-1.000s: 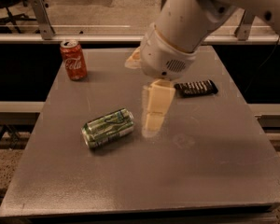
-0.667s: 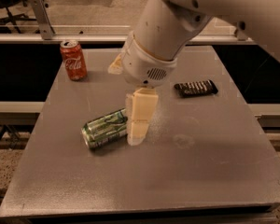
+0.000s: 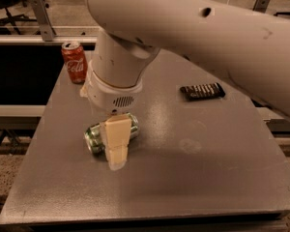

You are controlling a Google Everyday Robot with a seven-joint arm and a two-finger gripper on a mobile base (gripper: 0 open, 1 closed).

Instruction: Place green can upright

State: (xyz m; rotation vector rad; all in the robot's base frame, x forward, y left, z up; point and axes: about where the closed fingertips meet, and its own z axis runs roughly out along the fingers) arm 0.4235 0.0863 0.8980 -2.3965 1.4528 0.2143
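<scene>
The white robot arm (image 3: 198,33) is the biggest thing we see. It comes in from the upper right of the view, and its thick round wrist stands directly above the green can (image 3: 94,137), hiding the surface just behind it. The grey table (image 3: 208,178) carries everything, and the green can lies on it, on its side, with one silver end turned toward the left front. The gripper (image 3: 117,153) hangs down from the wrist, and its cream-coloured part crosses in front of the middle of the green can, so we see only the two ends of the can on either side of it. Its tip hangs above the table just in front of the can. The gripper is spread, not pressed on the can. A red Coca-Cola can (image 3: 75,62) stands upright well behind the green can, to the left. A flat black bar (image 3: 202,91) lies well apart to the right of the green can, slightly behind it.
</scene>
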